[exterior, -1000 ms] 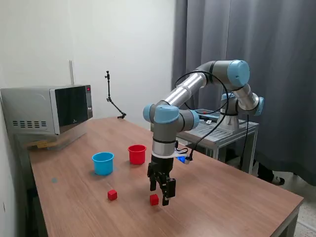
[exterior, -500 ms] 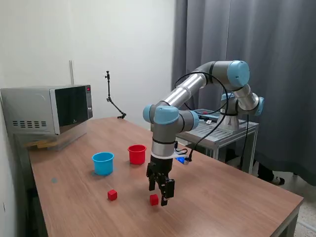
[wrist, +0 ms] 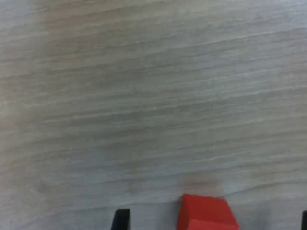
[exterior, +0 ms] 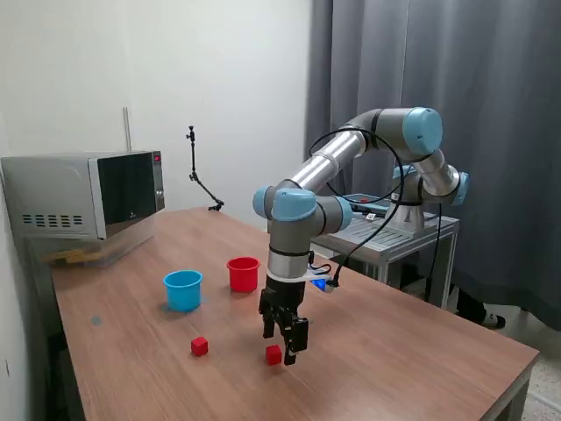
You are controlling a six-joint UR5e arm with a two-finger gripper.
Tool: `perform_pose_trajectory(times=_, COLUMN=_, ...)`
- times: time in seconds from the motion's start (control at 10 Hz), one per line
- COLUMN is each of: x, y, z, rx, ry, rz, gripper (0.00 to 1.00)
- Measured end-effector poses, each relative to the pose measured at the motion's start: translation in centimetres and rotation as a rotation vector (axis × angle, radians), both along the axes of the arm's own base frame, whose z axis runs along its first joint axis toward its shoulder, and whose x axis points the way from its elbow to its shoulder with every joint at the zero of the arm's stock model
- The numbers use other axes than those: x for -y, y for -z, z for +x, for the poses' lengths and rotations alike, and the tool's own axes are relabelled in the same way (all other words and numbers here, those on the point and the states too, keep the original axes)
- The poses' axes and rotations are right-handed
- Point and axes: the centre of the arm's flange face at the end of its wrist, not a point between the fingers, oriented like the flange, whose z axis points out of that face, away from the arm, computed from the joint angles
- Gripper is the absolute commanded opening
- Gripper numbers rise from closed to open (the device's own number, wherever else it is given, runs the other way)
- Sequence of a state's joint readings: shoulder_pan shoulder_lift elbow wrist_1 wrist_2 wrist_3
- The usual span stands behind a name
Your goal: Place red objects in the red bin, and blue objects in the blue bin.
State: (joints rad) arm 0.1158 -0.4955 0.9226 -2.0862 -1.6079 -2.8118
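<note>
Two small red cubes lie on the wooden table point(exterior: 412, 342): one point(exterior: 200, 346) toward the exterior view's left, the other point(exterior: 274, 354) right under my gripper point(exterior: 282, 344). The gripper points straight down and is open, just above that cube. In the wrist view the cube point(wrist: 205, 213) sits on the wood between the two dark fingertips point(wrist: 121, 219) of the gripper point(wrist: 212, 222), nearer one than the other and untouched. The red bin point(exterior: 244, 274) and the light blue bin point(exterior: 182, 290) stand side by side behind the cubes. No blue objects show in the wrist view.
A microwave point(exterior: 88, 193) stands at the table's far corner on the exterior view's left. A thin black stand point(exterior: 198, 177) rises at the back edge. A metal cart point(exterior: 399, 230) carrying the arm's base is behind the table, before a grey curtain point(exterior: 491, 132).
The gripper has shifted slightly toward the exterior view's left, staying open over the red cube. The cubes and cups have not moved.
</note>
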Motion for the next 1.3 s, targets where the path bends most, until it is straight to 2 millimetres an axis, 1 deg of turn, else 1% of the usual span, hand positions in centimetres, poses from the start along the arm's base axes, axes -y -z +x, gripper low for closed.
perform_pose_trajectory(times=0.6, x=-0.76, y=-0.42, z=-0.59, rx=-0.013, ry=0.007, rz=-0.004, gripper=1.00)
perform_pose_trajectory(times=1.3, x=-0.78, y=-0.21, z=-0.58, rx=-0.010, ry=0.007, rz=-0.003, gripper=1.00)
